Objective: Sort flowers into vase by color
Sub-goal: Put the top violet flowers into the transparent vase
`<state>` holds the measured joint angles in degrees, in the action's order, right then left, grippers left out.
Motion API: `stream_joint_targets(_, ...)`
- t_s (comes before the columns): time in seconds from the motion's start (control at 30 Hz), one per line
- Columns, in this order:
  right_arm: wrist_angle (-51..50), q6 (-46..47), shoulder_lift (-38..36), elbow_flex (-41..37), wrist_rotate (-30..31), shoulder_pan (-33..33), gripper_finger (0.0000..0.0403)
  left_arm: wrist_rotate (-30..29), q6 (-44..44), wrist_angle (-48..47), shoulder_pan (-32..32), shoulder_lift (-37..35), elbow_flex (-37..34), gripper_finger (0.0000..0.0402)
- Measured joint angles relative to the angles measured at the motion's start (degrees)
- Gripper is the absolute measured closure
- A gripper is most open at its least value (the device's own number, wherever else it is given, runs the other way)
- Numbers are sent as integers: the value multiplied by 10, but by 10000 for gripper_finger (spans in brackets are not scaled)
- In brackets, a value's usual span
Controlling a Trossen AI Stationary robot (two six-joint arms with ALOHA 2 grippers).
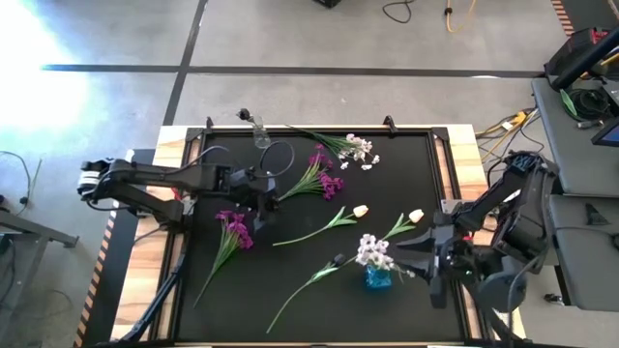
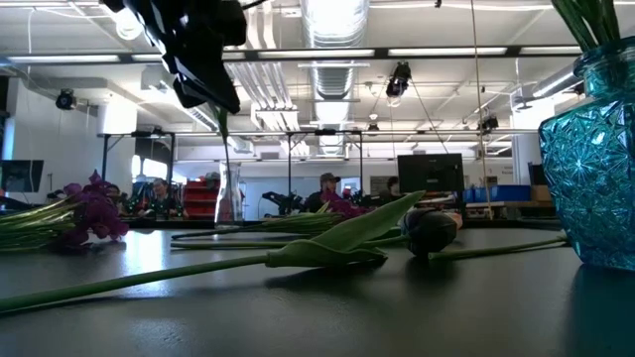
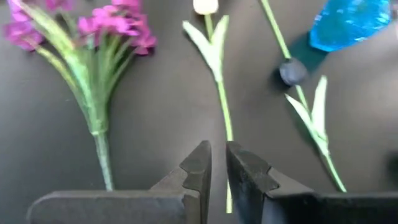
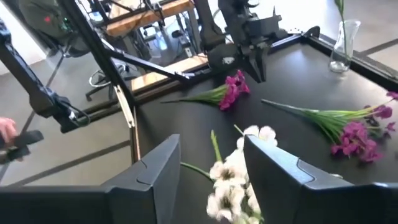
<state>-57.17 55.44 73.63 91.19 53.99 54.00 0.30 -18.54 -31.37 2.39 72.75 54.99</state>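
Flowers lie flat on the black mat. A cream tulip (image 1: 360,210) has its stem (image 3: 221,106) running under my left gripper (image 3: 217,162), which hovers above it, narrowly open and holding nothing. Two magenta sprays (image 1: 235,229) (image 1: 324,179), a white cluster (image 1: 358,147), a second cream tulip (image 1: 416,215) and a dark bud (image 1: 337,259) also lie there. White blossoms (image 4: 233,180) stand in the blue vase (image 1: 377,278). My right gripper (image 4: 211,174) is open with both fingers pointing toward those blossoms. A clear vase (image 1: 261,135) at the far edge holds one green stem.
The mat has a raised black frame with wooden table strips (image 1: 169,145) on both sides. Bare mat lies near the front left corner. In the low view people sit far behind the table. A person's hand (image 4: 6,130) shows beyond the table's front side.
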Motion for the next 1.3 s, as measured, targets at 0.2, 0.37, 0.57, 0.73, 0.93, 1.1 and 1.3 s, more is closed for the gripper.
stream_joint_targets(0.2, -63, -55, 0, 85, 0, -28, 293, 15, 40, -65, 60, 76, 76, 399)
stream_joint_targets(0.37, -124, -144, 0, 163, -42, -79, 354, 41, 105, -93, 105, 174, 162, 401)
stream_joint_targets(0.57, -185, -231, -4, 234, -80, -143, 390, 52, 121, -105, 134, 288, 245, 381)
stream_joint_targets(0.73, -188, -300, -20, 257, -111, -174, 390, 51, 121, -146, 139, 373, 304, 323)
stream_joint_targets(0.93, -189, -324, -41, 258, -120, -181, 390, -33, 110, -247, 139, 462, 375, 241)
stream_joint_targets(1.1, -189, -325, -39, 257, -108, -182, 390, -42, 109, -251, 145, 504, 391, 208)
stream_joint_targets(1.3, -187, -325, -25, 257, -82, -182, 390, -41, 131, -264, 151, 523, 391, 231)
